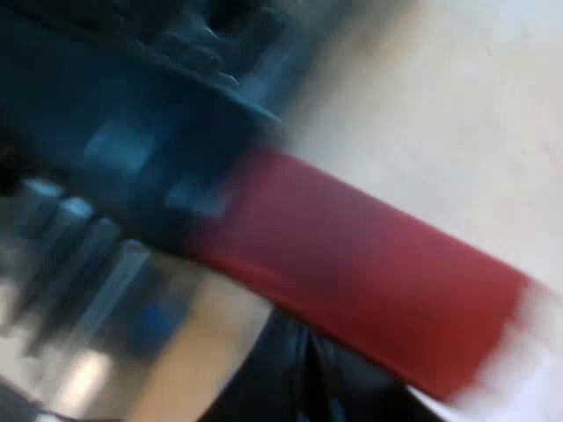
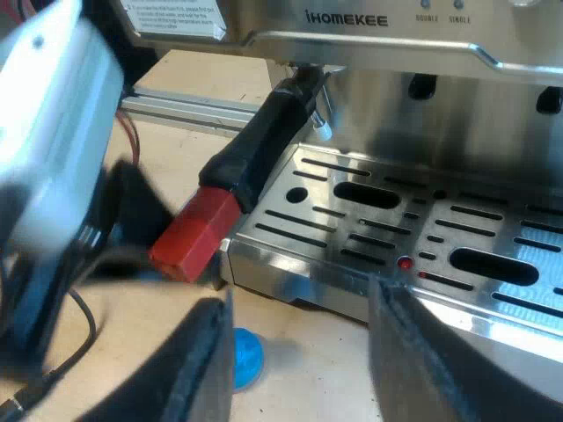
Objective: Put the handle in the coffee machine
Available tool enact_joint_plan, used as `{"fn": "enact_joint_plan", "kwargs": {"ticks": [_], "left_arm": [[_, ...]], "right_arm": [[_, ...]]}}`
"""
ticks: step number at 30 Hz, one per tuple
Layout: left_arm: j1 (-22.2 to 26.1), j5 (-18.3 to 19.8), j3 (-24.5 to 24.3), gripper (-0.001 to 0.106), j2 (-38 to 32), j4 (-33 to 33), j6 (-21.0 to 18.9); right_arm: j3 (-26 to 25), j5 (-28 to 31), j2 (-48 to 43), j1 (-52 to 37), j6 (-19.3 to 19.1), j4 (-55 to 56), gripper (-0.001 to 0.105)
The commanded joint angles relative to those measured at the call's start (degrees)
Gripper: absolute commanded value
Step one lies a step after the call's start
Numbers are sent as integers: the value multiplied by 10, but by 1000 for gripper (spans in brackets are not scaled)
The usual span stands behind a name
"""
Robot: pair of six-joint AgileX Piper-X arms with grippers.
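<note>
The right gripper (image 2: pixel 299 303) hangs low before the front of the espresso machine (image 2: pixel 396 97). Its two black fingers (image 2: pixel 198 369) are spread wide and hold nothing. Between them lie only bare table (image 2: pixel 308 365) and the front lip of the machine's drip tray (image 2: pixel 369 233). One finger stands just beside a small blue rounded object (image 2: pixel 248 356) that rests on the table near the tray's corner.

The left gripper (image 2: pixel 132 233) is right up against the red end (image 2: pixel 193 233) of the dark handle (image 2: pixel 264 149), just off that same corner of the tray. I cannot tell whether it is clamped on the red end or only beside it. In its own wrist view the red end lies very close, with the dark handle running on from it toward shiny metal of the machine.

The handle is at the machine's front. Its upper end goes in under the brew head below the IHOMEKEE lettering, and from there it slants down and outward past the tray's corner, with the red end hanging over the table. I cannot tell whether it is locked in.

The slotted steel tray shows a small red dot (image 2: pixel 405 262) near its front edge. A metal rail (image 2: pixel 185 110) lies on the table beside the machine.
</note>
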Motion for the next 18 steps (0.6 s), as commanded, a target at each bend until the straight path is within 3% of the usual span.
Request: {"fn": "enact_joint_plan", "kwargs": {"ticks": [1,8,11,13,15,16,18], "left_arm": [[7,26,-7,0,-27,33,48],[107,28,-7,5,-106,61,45],[158,28,-7,30,-146,77,36],[192,27,-7,57,-176,85,27],[214,24,-10,73,-199,85,17],[227,19,-15,78,-213,85,10],[240,17,-27,78,-230,86,7]], "right_arm": [[-2,1,-4,-1,-2,-4,56],[-2,-33,-4,-1,-2,-3,60],[-4,-42,-4,-11,-2,6,60],[-16,-80,-4,-34,-2,32,60],[-32,-111,-4,-60,-2,61,60],[-46,-133,-4,-79,-3,84,60],[-68,-159,-4,-105,-16,116,60]]}}
